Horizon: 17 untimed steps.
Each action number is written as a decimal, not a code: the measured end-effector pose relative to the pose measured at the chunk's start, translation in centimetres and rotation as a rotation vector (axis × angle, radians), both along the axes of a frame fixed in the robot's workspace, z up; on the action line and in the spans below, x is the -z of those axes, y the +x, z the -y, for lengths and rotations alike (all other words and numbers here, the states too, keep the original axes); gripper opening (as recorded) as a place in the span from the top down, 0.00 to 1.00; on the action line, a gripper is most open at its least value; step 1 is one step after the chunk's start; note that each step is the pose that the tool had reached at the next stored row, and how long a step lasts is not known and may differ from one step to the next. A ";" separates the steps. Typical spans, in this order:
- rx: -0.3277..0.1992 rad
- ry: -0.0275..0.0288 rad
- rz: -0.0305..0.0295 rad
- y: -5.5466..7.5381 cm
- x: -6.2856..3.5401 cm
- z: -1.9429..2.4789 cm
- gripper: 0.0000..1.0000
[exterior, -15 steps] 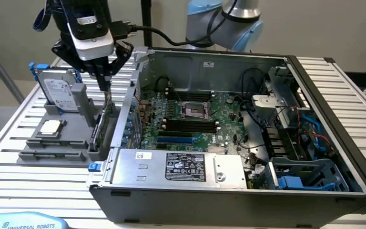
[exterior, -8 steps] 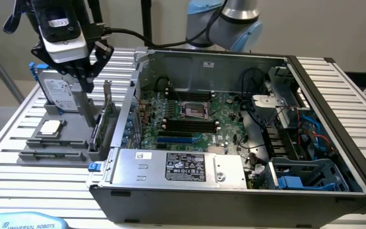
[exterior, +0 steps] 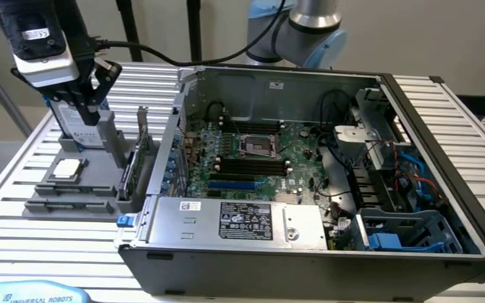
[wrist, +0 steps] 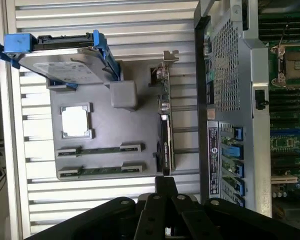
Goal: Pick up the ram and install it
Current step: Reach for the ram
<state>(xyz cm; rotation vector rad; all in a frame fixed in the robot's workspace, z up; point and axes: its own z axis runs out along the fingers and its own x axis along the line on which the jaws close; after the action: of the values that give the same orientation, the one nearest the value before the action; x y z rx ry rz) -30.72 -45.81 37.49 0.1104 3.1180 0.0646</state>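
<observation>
Nearest the wrist camera, the black two-finger robot gripper (wrist: 165,184) is showing its jaws drawn together, gripping nothing. In the exterior view the gripper (exterior: 88,117) is hanging above the grey plastic holder tray (exterior: 99,177), in front of the silver hard drive in its blue caddy (exterior: 72,132). Two long, narrow green ram sticks are standing on edge in parallel slots of that tray: one ram stick (wrist: 100,149) beside the square silver processor chip (wrist: 76,121), the other ram stick (wrist: 100,170) just beyond it, both apart from the gripper. A green expansion card with a metal bracket (wrist: 166,125) is standing on edge between the tray and the open grey computer case (exterior: 310,252), whose black memory slots (exterior: 251,165) are lying beside the processor socket (exterior: 255,146).
</observation>
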 end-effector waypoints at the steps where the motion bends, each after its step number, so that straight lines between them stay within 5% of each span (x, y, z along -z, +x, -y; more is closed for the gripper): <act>1: 0.000 -0.0006 -0.0001 -0.5 0.06 0.01 0.89; 17: 0.000 -0.0140 -0.0001 -7.7 0.99 0.04 0.89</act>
<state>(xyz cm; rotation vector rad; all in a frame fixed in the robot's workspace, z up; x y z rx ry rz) -38.45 -45.84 36.50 0.1097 3.1181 0.0428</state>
